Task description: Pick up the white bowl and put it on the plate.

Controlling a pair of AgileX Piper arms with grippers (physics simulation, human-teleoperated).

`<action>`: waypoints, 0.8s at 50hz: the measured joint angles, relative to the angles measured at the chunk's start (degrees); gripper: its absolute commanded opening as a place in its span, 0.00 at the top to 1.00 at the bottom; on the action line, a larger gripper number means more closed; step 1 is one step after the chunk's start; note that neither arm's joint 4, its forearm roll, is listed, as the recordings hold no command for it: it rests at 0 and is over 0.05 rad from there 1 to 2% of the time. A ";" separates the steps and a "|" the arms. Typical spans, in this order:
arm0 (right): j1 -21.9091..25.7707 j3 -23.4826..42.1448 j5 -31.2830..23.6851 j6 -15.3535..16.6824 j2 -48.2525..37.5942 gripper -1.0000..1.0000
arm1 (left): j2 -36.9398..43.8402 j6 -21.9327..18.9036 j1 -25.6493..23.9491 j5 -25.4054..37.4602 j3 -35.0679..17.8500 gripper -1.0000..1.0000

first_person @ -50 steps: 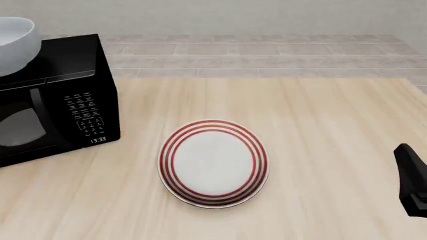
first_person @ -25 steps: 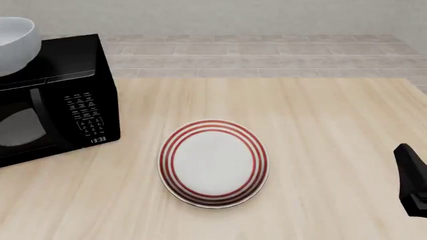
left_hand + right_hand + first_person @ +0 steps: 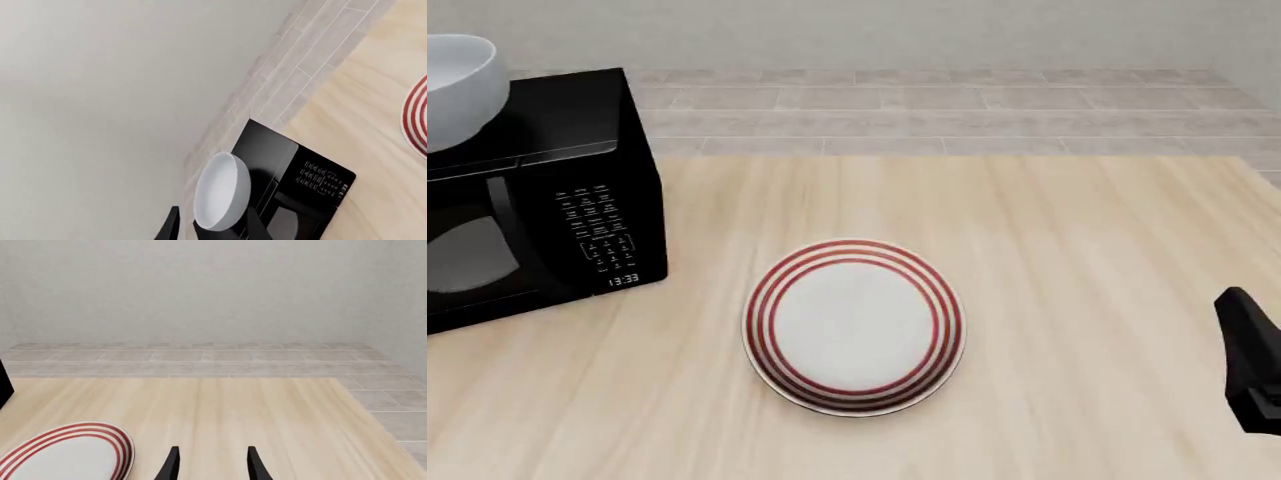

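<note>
The white bowl [image 3: 457, 88] is at the far left edge of the front view, over the top of the black microwave [image 3: 541, 195], with part of it cut off by the frame edge. In the left wrist view the white bowl [image 3: 223, 192] sits between the two dark fingers of the left claw [image 3: 212, 227]; the fingers stand on either side of the bowl's wall, one at the rim side and one at the outer side, but the left claw is open, not clamped on the white bowl. Whether the bowl touches the microwave top cannot be determined. The microwave stands on the left part of the tabletop [image 3: 1068, 220], its keypad and clock display facing the camera. The plate [image 3: 853, 326] lies flat on the tabletop near the centre, to the right of the microwave and apart from it, with nothing on it. The right claw [image 3: 210, 464] hovers over bare tabletop just right of the plate [image 3: 70, 452]; its two fingers [image 3: 172, 465] are apart with nothing between them. In the front view only a dark part of the right arm [image 3: 1252, 358] shows at the right edge.
</note>
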State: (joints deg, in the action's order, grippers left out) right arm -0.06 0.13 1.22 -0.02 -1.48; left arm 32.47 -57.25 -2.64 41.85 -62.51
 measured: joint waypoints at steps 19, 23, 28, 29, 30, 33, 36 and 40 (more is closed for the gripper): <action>-0.01 0.00 0.00 0.00 0.00 0.00 | 5.92 -1.03 2.31 -5.23 3.70 0.00; 0.00 0.00 0.00 0.00 -0.01 0.00 | 7.17 -0.86 2.53 -6.31 4.21 0.00; 0.00 0.00 0.00 0.00 -0.01 0.00 | 8.45 -0.54 2.80 -7.92 5.14 0.00; 0.00 0.00 0.00 0.00 0.00 0.00 | 8.68 -0.49 2.89 -8.24 5.33 0.00; 0.00 0.00 0.00 0.00 -0.01 0.00 | 8.92 -0.43 3.00 -8.54 5.51 0.00; 0.00 0.00 0.00 0.00 0.00 0.00 | 9.80 -0.20 3.50 -9.75 6.03 0.00; 0.00 0.00 0.00 0.00 0.00 0.00 | 10.83 -0.06 4.11 -11.16 6.58 0.00; 0.00 0.00 0.00 0.00 -0.01 0.00 | 12.07 0.04 4.91 -12.71 7.14 0.00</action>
State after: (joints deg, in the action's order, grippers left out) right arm -0.06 0.13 1.22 -0.02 -1.49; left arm 44.54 -57.20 2.28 29.14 -55.37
